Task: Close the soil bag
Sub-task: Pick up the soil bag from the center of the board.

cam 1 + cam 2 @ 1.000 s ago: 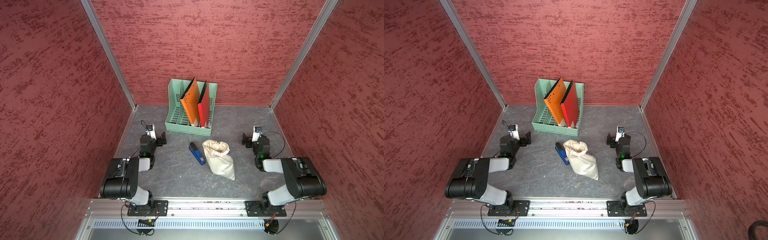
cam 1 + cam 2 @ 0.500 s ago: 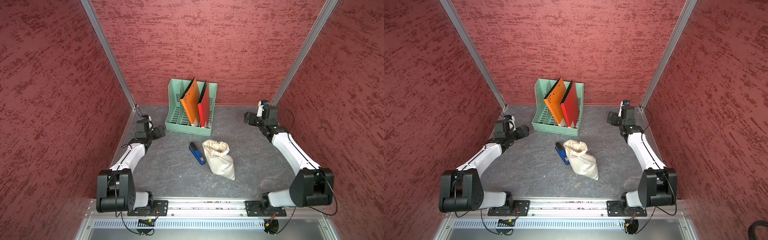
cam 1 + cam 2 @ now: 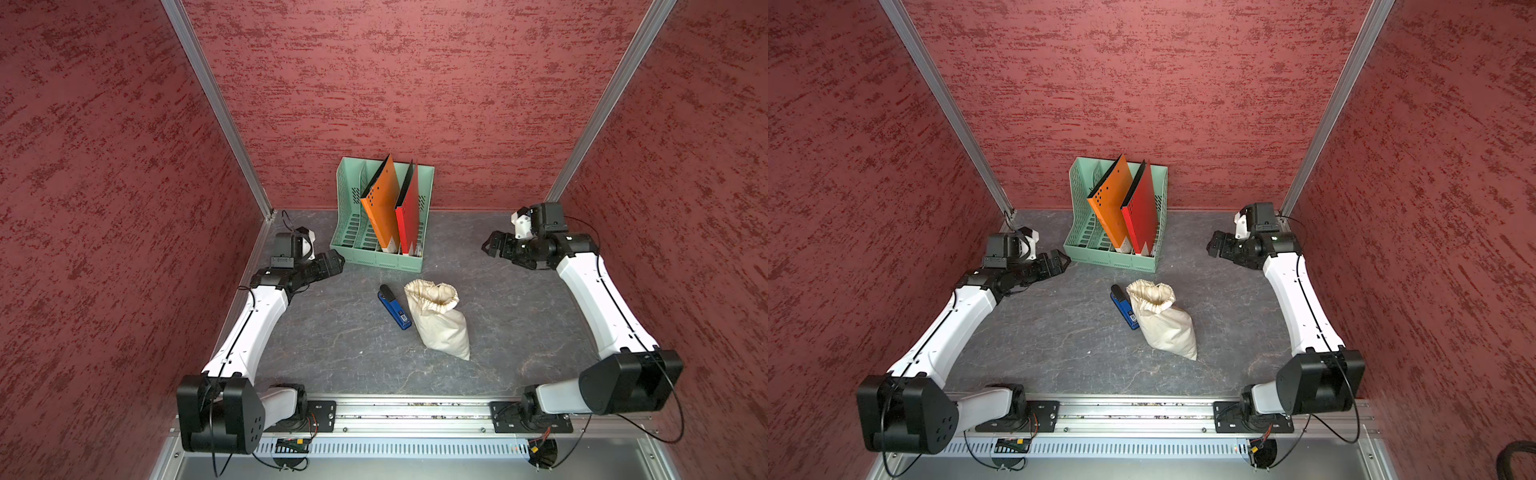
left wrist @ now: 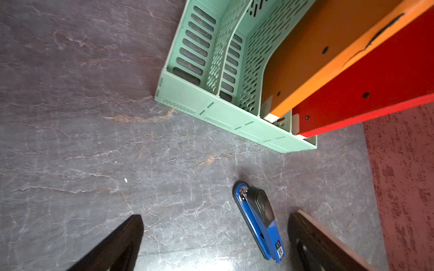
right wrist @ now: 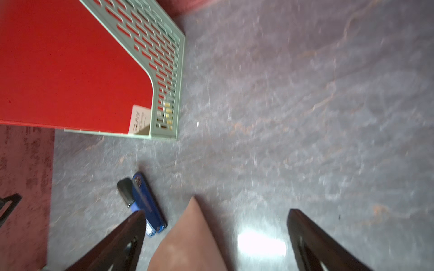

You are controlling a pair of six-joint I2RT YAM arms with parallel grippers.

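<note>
Both grippers stand wide open and empty. In a top view the right gripper [image 3: 491, 246] has the soil bag [image 3: 438, 322] at its 7 o'clock. The left gripper [image 3: 336, 262] has it at 4 o'clock, beyond the blue stapler [image 3: 394, 307]. The bag lies on the table [image 3: 332, 340], long axis running 11 to 5 o'clock, ruffled neck toward 11. The right arm looks nearer that neck.

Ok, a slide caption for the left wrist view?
Open left gripper over the table, facing blue stapler and green file rack.
</note>
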